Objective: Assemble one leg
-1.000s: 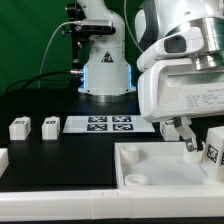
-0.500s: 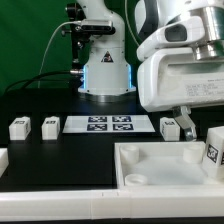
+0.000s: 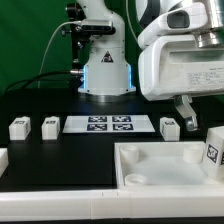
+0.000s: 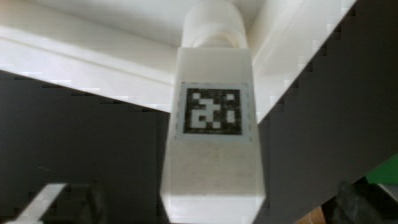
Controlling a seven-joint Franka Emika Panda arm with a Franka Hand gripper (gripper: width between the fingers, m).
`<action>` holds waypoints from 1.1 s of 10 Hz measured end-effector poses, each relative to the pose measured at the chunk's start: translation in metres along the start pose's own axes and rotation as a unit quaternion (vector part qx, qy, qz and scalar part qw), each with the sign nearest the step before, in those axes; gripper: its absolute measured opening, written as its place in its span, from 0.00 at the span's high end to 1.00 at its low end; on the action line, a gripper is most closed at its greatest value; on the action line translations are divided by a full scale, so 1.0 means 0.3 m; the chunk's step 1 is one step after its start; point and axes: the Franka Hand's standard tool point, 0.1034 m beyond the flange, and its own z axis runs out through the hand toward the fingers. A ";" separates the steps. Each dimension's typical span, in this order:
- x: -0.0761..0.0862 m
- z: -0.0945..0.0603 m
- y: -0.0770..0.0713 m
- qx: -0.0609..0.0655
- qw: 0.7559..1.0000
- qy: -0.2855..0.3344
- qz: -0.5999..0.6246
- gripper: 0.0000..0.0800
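- leg [image 4: 214,170] — white, with a black-and-white pixelled square tag
- marker board [image 3: 110,124] — white, four black-and-white tags
- table [image 3: 60,165] — black
- backdrop [image 3: 30,40] — green
- slab [image 3: 150,182] — plain white

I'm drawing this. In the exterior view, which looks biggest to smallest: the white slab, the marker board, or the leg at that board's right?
White slab: largest, though nearest the camera.
Marker board: next.
Leg: smallest.

Black table [image 3: 60,165]: legs [image 3: 19,127], marker board [image 3: 110,124], slab [image 3: 130,166]

Marker board [image 3: 110,124] on black table [image 3: 60,160], white slab [image 3: 150,168] in front
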 end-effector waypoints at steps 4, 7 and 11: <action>-0.019 0.001 -0.004 0.038 0.975 -0.218 0.004 0.19; 0.009 0.022 0.012 0.048 0.963 -0.264 0.006 0.19; 0.005 0.031 0.029 0.048 0.963 -0.265 0.006 0.19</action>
